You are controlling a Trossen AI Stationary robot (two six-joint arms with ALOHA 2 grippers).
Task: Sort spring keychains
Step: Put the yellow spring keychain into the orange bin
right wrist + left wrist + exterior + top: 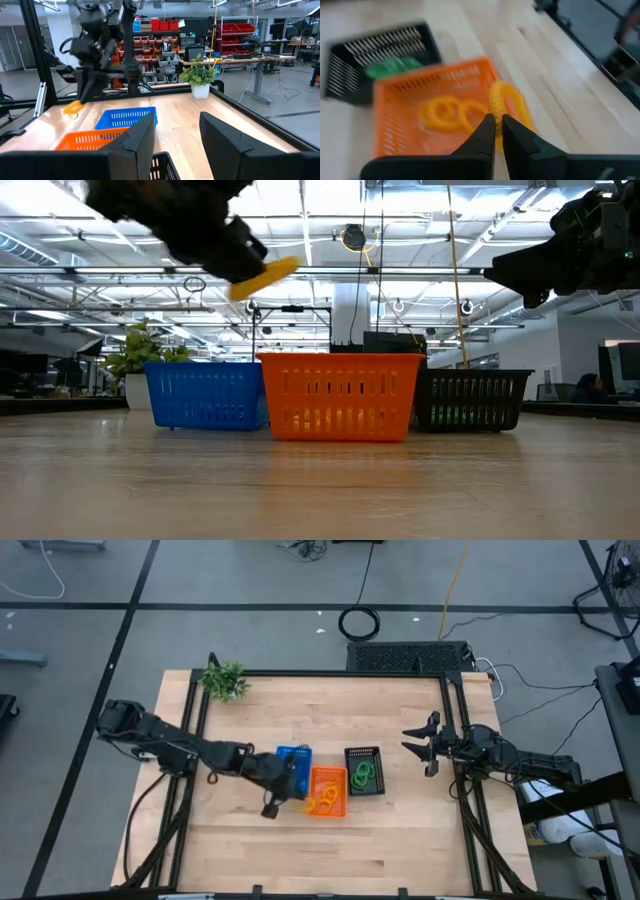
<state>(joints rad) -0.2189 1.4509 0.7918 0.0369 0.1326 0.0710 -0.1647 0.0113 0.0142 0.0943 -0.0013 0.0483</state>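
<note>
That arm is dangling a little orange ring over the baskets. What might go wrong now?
The left end effector pinches only the rim of the orange coiled plastic keychain, so it may slip early. It hangs near the edge of the orange slotted plastic basket, so a drop could land on the wooden table instead.

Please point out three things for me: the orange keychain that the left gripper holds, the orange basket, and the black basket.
orange keychain (506, 102), left wrist view, on its coiled loop above the fingers.
orange basket (340, 396), low view, on its front wall.
black basket (362, 753), high view, on its far rim.
</note>
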